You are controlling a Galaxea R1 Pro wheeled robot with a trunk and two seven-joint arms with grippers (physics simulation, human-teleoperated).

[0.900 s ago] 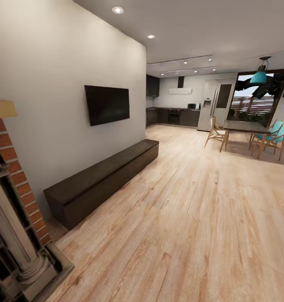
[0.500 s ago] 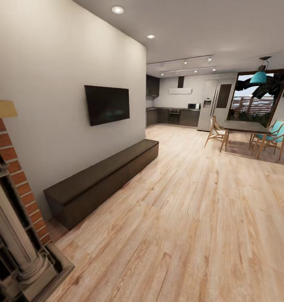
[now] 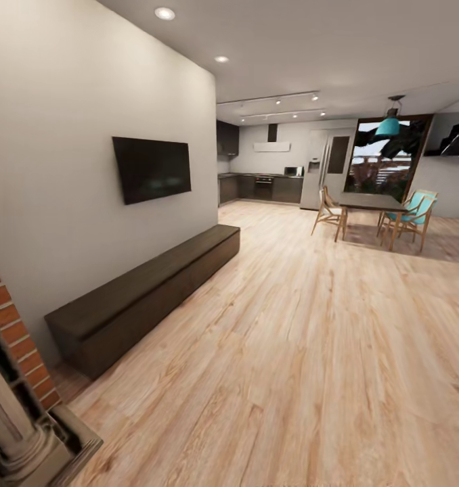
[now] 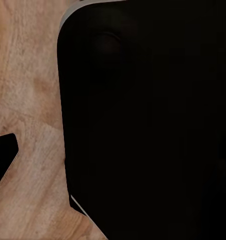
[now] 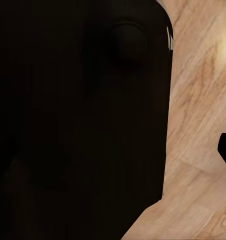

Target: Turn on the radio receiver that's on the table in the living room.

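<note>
One wall television (image 3: 151,168), one long dark bench (image 3: 145,291), several ceiling spotlights, plank floor (image 3: 311,352), tool state unreadable.

Recessed ceiling spotlights (image 3: 164,13) light the room evenly; sheen on the plank floor (image 3: 311,352); wrist views mostly black, perhaps underexposed.

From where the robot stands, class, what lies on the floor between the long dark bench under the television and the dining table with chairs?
In the head view, just bare wood plank floor stretches between the bench and the dining table.
</note>
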